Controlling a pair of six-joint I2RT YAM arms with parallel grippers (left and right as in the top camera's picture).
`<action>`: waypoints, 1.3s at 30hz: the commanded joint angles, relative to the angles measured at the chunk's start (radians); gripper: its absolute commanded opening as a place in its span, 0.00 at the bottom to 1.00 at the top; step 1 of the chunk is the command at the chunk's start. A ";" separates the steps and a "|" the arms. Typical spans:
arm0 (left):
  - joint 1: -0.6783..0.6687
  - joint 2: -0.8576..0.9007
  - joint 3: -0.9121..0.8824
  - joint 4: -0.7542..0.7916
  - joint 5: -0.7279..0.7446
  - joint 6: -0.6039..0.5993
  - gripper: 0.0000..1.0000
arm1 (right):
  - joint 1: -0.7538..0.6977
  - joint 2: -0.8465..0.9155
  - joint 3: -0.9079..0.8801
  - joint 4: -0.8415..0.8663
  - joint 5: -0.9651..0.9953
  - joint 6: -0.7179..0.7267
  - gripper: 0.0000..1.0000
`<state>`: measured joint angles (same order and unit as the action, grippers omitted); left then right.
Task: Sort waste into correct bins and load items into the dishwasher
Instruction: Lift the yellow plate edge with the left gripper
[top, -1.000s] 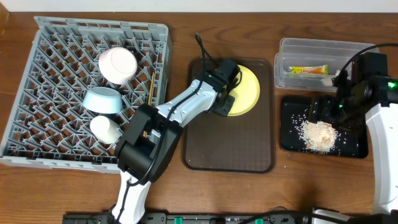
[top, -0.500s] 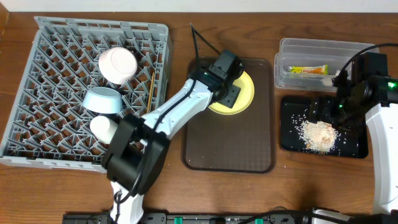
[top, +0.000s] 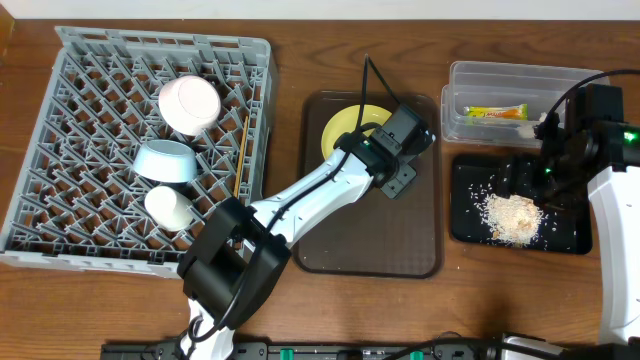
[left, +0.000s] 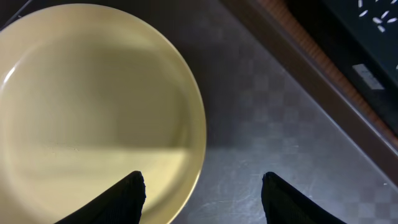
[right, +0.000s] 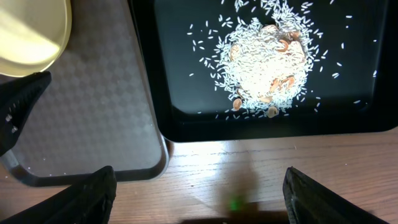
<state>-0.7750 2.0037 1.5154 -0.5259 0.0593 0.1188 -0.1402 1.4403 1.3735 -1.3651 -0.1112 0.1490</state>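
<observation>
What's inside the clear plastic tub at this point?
The clear tub holds a green-yellow-orange snack wrapper lying flat. Its right end is covered by the right arm, so anything there cannot be seen.

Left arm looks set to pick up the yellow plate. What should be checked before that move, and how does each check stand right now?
1. Left gripper open and empty: ok, fingers apart with nothing held.
2. Rim of the yellow plate between the fingertips: ok in the left wrist view.
3. Fingers low enough to grip the rim: cannot tell.
4. Plate free of food: ok on the part that shows.
5. Right gripper out of the way: ok, it is open near the black tray, well apart from the plate.
6. Free pegs in the dish rack: ok, along its left and near parts.
</observation>
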 joint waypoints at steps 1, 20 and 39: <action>0.011 0.016 0.006 0.000 -0.035 0.042 0.62 | -0.012 -0.015 0.007 0.001 0.006 -0.008 0.84; 0.011 0.045 -0.011 0.075 -0.035 0.046 0.63 | -0.012 -0.015 0.007 -0.027 0.006 -0.008 0.85; 0.013 0.211 -0.012 0.063 -0.050 0.045 0.33 | -0.012 -0.015 0.007 -0.034 0.006 -0.008 0.84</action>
<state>-0.7677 2.1639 1.5143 -0.4370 0.0364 0.1616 -0.1402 1.4403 1.3735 -1.3949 -0.1112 0.1490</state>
